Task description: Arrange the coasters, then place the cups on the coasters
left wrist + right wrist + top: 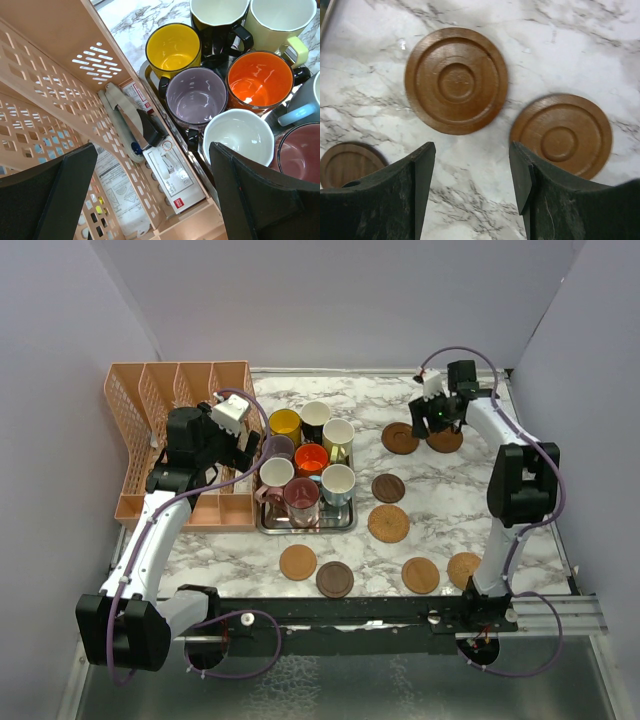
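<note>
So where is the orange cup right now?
Top view, left of centre: the orange cup stands in the tray, purple cup on its left, cream cup just behind.

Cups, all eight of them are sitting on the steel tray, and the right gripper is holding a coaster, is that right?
Not quite. The right gripper holds nothing: the right wrist view shows its jaws apart over bare table, with the coasters lying flat just ahead of it. The eight cups do all sit on the steel tray.

No legible text; print on packets [167, 172] in basket [60, 85] too small.
</note>
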Robot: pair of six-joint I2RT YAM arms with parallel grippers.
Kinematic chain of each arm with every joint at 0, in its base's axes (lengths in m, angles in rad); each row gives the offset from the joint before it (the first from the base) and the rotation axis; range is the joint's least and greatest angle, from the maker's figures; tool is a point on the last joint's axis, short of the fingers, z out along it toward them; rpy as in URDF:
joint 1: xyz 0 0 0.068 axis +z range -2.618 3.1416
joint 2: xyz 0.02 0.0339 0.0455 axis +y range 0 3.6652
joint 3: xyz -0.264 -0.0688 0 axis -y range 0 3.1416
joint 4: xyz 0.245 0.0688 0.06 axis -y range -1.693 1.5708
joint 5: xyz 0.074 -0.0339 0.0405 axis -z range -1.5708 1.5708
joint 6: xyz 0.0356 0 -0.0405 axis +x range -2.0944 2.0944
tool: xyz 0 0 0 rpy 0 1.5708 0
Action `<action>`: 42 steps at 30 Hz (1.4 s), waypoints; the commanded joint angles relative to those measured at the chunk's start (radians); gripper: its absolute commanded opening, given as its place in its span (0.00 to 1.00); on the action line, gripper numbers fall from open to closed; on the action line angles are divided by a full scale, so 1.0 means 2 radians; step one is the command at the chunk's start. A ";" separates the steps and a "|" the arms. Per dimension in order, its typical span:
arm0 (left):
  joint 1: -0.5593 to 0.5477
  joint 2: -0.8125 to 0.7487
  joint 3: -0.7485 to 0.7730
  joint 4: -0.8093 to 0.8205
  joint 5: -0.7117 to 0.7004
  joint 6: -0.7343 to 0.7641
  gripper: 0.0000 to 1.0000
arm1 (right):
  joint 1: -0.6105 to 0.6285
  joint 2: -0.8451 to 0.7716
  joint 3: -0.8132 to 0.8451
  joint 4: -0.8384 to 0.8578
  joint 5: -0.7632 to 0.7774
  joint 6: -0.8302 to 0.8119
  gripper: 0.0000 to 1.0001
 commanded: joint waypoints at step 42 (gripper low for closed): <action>-0.002 -0.019 -0.014 -0.001 0.012 0.011 0.99 | 0.141 -0.107 -0.265 0.105 0.050 -0.015 0.39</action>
